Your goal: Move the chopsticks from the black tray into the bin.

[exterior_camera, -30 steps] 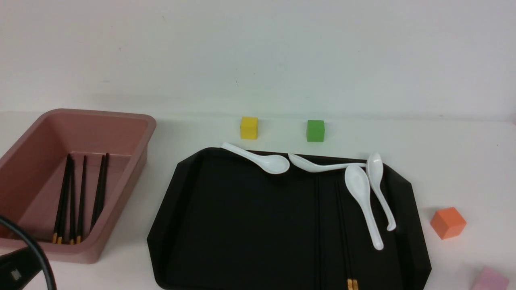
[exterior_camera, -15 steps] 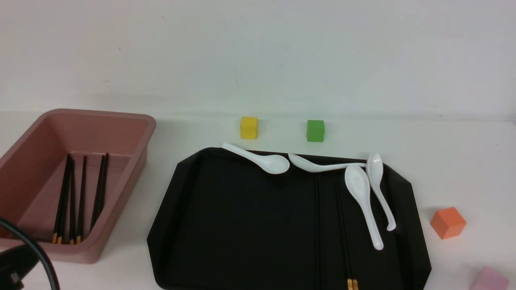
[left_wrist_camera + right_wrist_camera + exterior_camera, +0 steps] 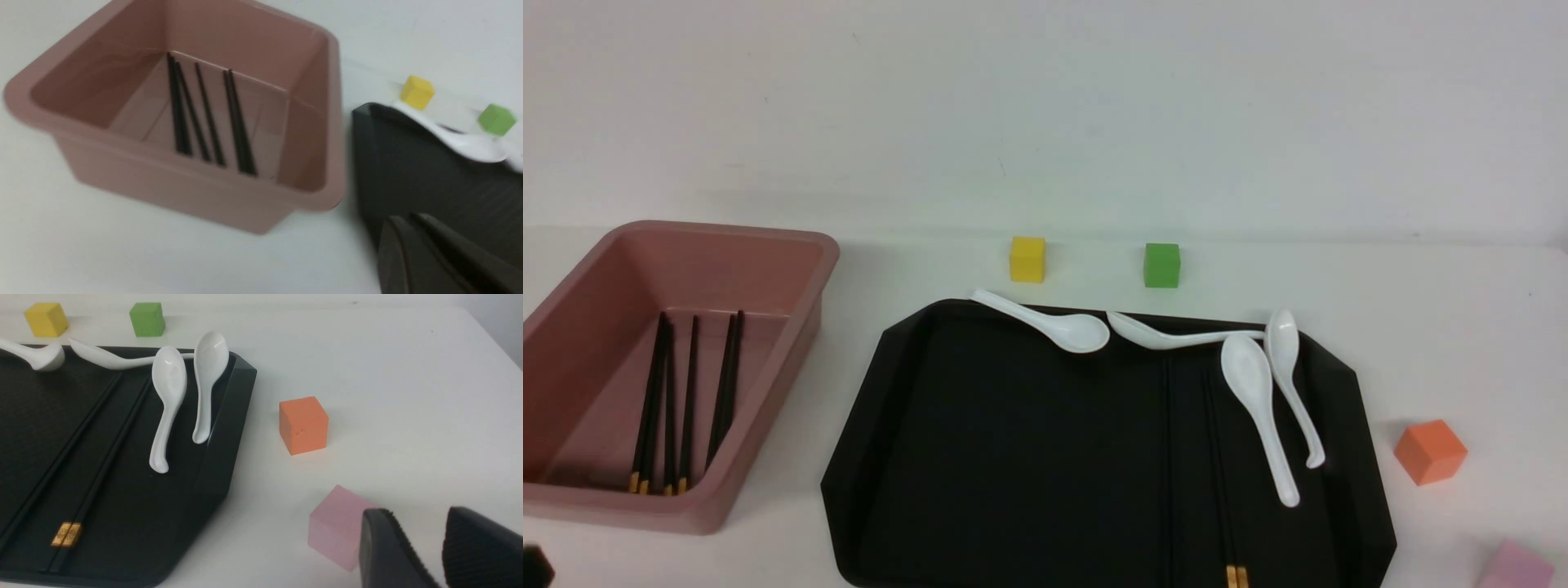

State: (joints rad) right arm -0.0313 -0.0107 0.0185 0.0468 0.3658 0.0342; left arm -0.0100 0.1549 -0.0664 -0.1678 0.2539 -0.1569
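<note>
Change: the left arm (image 3: 534, 566) has drawn back towards the table's near-left corner. A second ago its dark body and cable crossed that corner of the front view; now only a dark sliver is left.
Left gripper (image 3: 404, 222): jaws pressed together, holding nothing, in front of the bin.
Right gripper (image 3: 416, 516): jaws apart, empty, beside a small pale pink cube (image 3: 337, 528) off the tray's right edge.
Bin: the deep dusty-pink rectangular plastic bin (image 3: 727, 231) sits unmoved by the table's left edge. Six long thin black chopsticks (image 3: 689, 392) lie on its floor, as before.
Tray: the large glossy black flat tray (image 3: 1013, 457) still carries a gold-banded pair of chopsticks (image 3: 109, 457) reaching its near edge, right of centre. At least one more lies alongside.
Meaning: one delivery looks finished and the task is incomplete. The remaining sticks probably suit the right arm.
</note>
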